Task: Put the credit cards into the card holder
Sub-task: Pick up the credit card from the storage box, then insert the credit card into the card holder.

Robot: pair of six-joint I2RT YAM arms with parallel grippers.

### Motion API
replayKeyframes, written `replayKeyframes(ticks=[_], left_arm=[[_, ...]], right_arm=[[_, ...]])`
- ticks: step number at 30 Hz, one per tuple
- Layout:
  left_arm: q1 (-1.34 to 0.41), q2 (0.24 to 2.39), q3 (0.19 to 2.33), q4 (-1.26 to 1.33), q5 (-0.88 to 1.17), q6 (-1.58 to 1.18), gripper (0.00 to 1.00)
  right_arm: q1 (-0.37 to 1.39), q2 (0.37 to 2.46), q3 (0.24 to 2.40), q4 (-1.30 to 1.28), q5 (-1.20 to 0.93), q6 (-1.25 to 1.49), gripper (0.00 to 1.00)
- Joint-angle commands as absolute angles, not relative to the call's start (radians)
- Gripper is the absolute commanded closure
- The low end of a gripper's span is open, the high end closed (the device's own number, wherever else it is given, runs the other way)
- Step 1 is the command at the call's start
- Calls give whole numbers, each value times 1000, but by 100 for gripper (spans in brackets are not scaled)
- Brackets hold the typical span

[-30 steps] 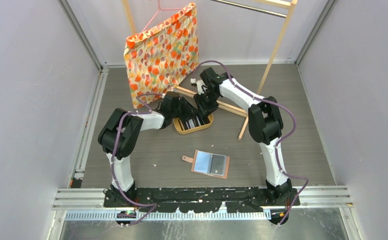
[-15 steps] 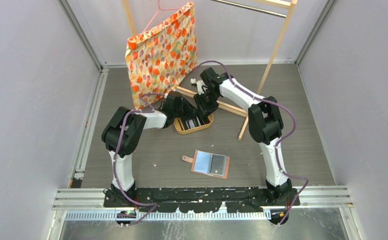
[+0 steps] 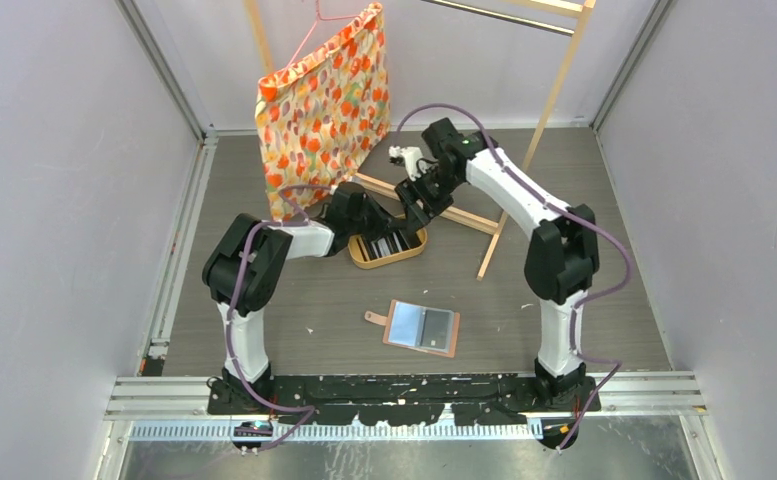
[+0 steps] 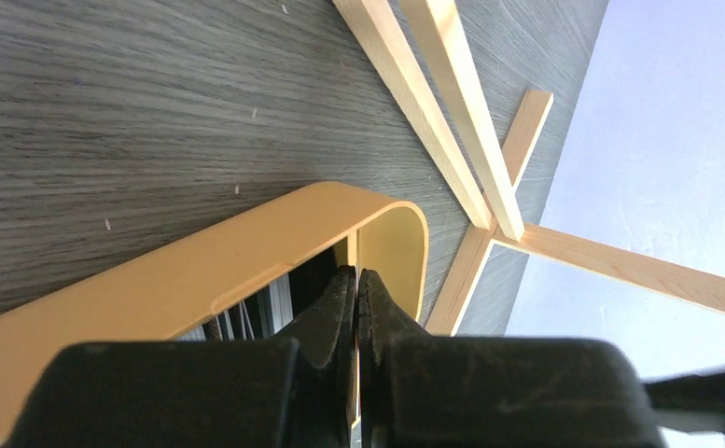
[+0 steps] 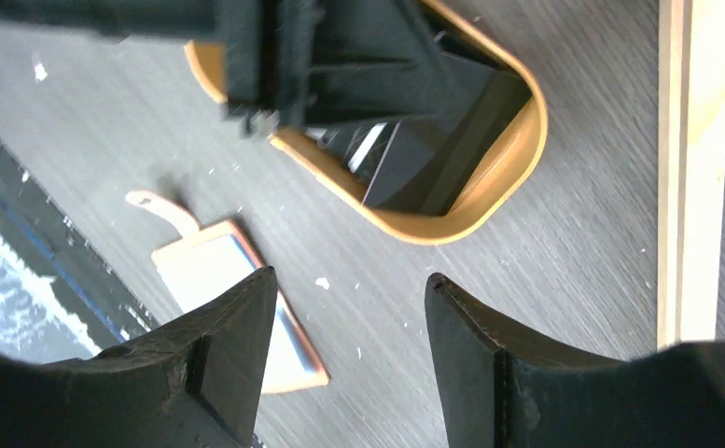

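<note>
the left gripper (image 3: 379, 228) has its tip down inside the orange-yellow oval wooden tray (image 3: 362, 260), near the middle of the top view. its two black fingers are squeezed tight together. the thin black, grey and white plastic credit cards (image 3: 392, 243) stand on edge in that tray, right by the tip. i cannot tell if a card is pinched between the fingers. the left wrist view shows the closed tip, the tray wall and some of the cards.

the right gripper (image 5: 349, 308) hangs above the tray. its fingers are spread apart with nothing in them.

the salmon-tan folding leather card holder (image 3: 422, 328) lies open and flat on the grey wood-look table (image 3: 614, 300). it is lower in the top view, well apart from the tray. i cannot tell if any card is in its pockets.

what could go wrong from here:
- the fingers may have shut on air, or only on a card's corner. then the card could slip out on the way up.
- the cards sit packed close, so two could come up at once.
- the tip is close to the tray wall, so a lift could drag or tip the tray.
- the two arms are near each other over the tray and could bump.
</note>
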State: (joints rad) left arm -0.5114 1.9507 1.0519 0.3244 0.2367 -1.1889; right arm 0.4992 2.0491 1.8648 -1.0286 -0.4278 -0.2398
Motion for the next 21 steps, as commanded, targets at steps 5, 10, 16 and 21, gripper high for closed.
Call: replayKeyframes(ticks=[5,10,16,21], left_arm=[[-509,1792,1026,421,260,-1085,100],[-509,1680,986,415,293,-990,100],[-509,1510,874,436,416,-858,100],[-525,1331,721,431,533,-745,100]], right_arm=[[475,1791,1724,-1166,-671,-531,36],[472,1639,1557,-1159,-734,-639,36],[447,1479,1341,-1077,-807,-660,36],[451,1460,1127,-1053,-901,-828,49]])
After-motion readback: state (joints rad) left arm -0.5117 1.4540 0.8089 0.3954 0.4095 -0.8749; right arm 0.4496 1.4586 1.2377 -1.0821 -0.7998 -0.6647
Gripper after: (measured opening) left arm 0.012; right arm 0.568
